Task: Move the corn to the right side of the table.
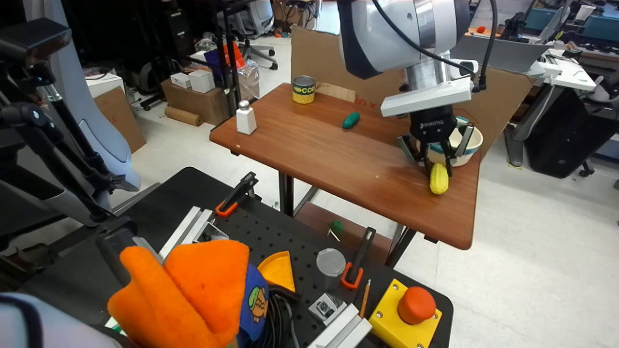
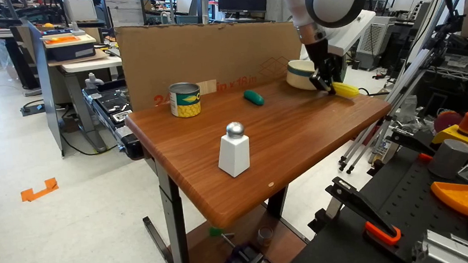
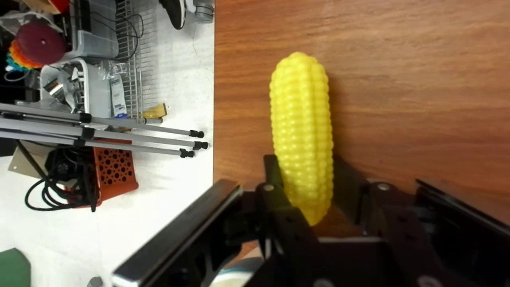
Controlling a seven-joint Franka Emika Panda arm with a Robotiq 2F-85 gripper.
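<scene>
The corn (image 1: 439, 180) is a yellow toy cob at the right end of the reddish-brown table (image 1: 329, 145) in an exterior view. It also shows in an exterior view (image 2: 346, 90) and large in the wrist view (image 3: 301, 119), near the table edge. My gripper (image 3: 305, 171) has one finger on each side of the cob's near end, and both fingers appear to touch it. In both exterior views the gripper (image 1: 438, 169) points down at the tabletop with the cob sticking out from its fingertips. I cannot tell whether the cob rests on the table or hangs just above it.
A white bowl with a teal band (image 1: 471, 145) stands right behind the gripper. A green toy (image 1: 351, 120), a corn can (image 1: 303, 90) and a white shaker (image 1: 246, 120) stand farther along the table. A cardboard sheet (image 2: 210, 53) stands along the back edge.
</scene>
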